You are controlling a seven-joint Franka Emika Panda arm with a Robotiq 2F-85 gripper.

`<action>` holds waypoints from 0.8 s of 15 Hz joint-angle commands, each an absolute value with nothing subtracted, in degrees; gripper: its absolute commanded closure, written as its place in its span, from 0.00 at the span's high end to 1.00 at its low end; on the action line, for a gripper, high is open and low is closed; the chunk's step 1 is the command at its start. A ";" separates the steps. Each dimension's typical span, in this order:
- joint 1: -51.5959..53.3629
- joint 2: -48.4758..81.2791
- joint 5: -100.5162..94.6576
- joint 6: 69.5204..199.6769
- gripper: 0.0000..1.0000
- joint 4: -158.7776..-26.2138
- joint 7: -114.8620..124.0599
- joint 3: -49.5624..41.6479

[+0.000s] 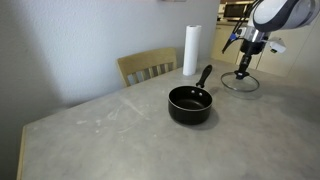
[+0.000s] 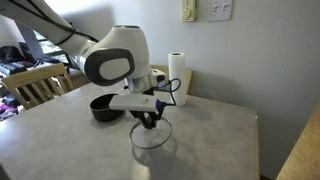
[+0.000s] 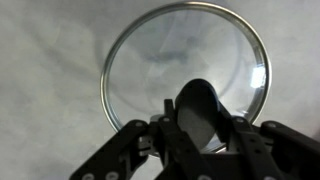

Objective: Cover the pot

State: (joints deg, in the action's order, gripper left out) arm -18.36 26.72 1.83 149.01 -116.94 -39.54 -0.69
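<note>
The pot point(image 1: 190, 104), a small black saucepan with a long handle pointing away, stands open on the grey table; it also shows in an exterior view point(image 2: 103, 107). The round glass lid point(image 1: 240, 83) with a metal rim is apart from the pot, on the side its handle points to; it also shows in an exterior view point(image 2: 151, 139) and fills the wrist view point(image 3: 160, 60). My gripper point(image 1: 243, 70) point(image 2: 148, 123) points straight down over the lid. Its fingers point(image 3: 200, 120) sit close on both sides of the lid's dark knob point(image 3: 200, 100). The lid is off the table.
A white paper towel roll point(image 1: 190, 50) point(image 2: 178, 73) stands upright behind the pot. A wooden chair point(image 1: 148, 66) is pushed against the table's far edge. The table point(image 1: 100, 130) ends close beyond the lid in an exterior view point(image 2: 255, 150).
</note>
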 commanded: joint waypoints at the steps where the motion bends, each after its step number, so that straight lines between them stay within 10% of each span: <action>1: -17.32 21.73 0.46 147.27 0.15 -118.04 -37.73 -1.56; 12: -11.50 16.85 -5.63 144.22 0.15 -116.64 -30.12 -2.25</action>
